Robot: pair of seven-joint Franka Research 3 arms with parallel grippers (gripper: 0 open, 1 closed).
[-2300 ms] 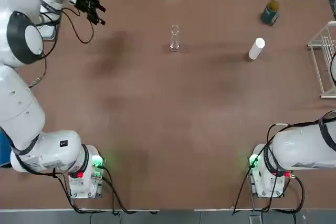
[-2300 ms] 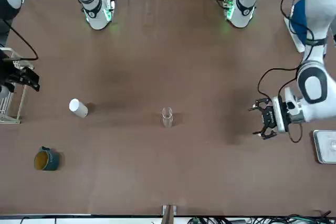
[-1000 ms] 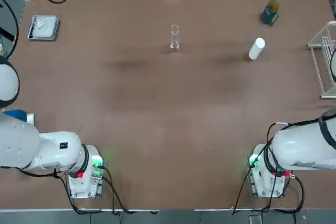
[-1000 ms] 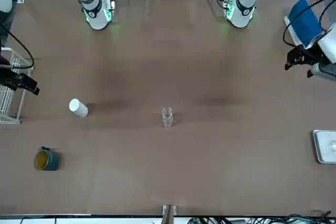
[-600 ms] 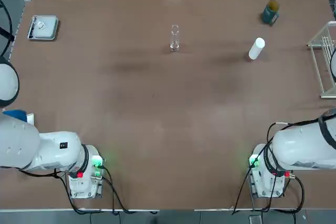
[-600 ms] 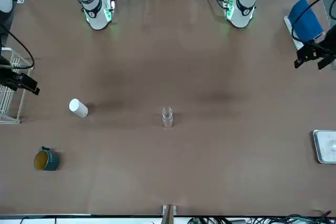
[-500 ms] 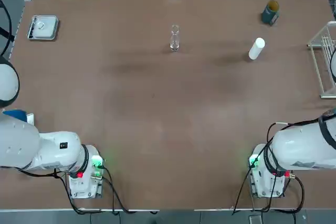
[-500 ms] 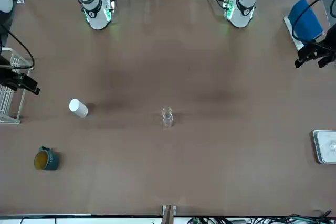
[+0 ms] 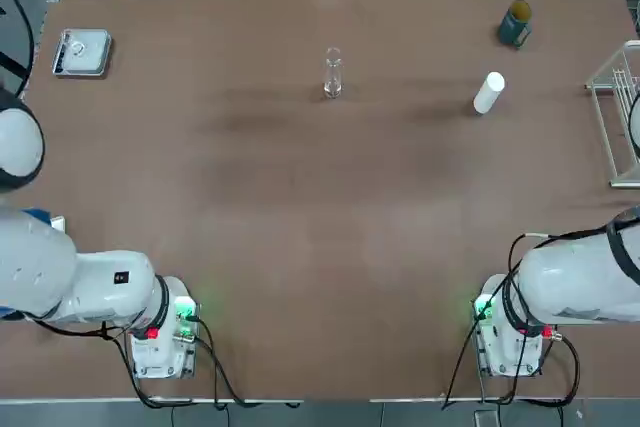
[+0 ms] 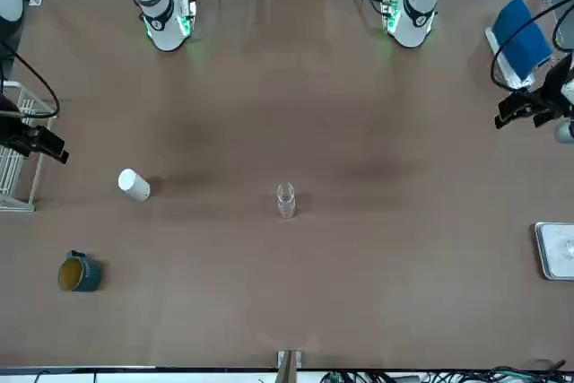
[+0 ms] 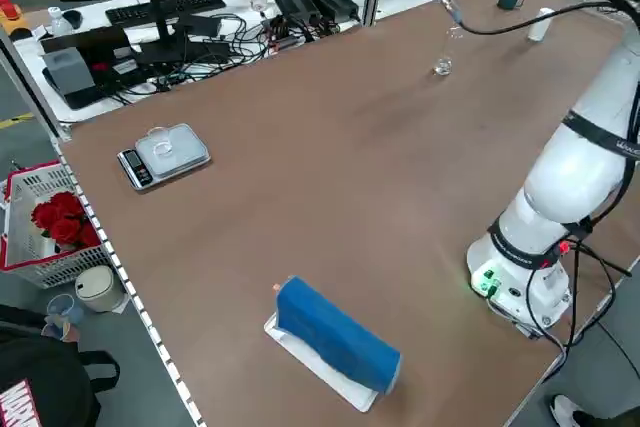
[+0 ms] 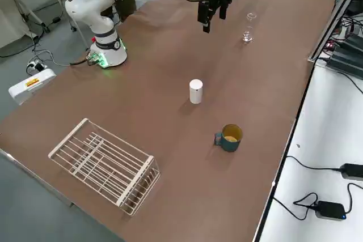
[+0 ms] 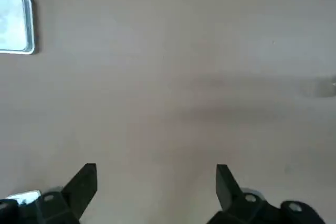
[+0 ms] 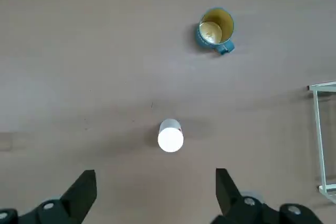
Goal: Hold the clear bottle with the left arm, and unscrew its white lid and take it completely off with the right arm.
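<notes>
Clear, slim, see-through bottle (image 10: 286, 201): standing upright near the middle of the brown counter (image 9: 300, 207); neither gripper is touching it. Tall white cylinder with a smooth end (image 12: 195, 91), presumably the lid: standing well apart from it, on the robot's right. No white lid is showing on the bottle, so the pictures are not matching a lid waiting to be unscrewed.

Left gripper (image 13: 156, 182): hovering over the left side of the counter, near the blue roll (image 11: 340, 332), jaws standing open, holding nothing. Right gripper (image 14: 156, 187): hanging on the right side near the white wire rack (image 12: 105, 165), also open and empty. Teal mug (image 12: 228, 138): standing beyond the white cylinder, near it.

Handling, judged: the bottle is looking light, stiff and slippery, probably glass and fragile. Squeezing gently, low on the body, is seeming best for the left gripper, leaving the top free; a narrow base is making tipping a risk. The white cylinder is looking light, rigid and smooth; centring the right gripper around its sides is seeming safest, since an off-centre touch may be toppling it.
</notes>
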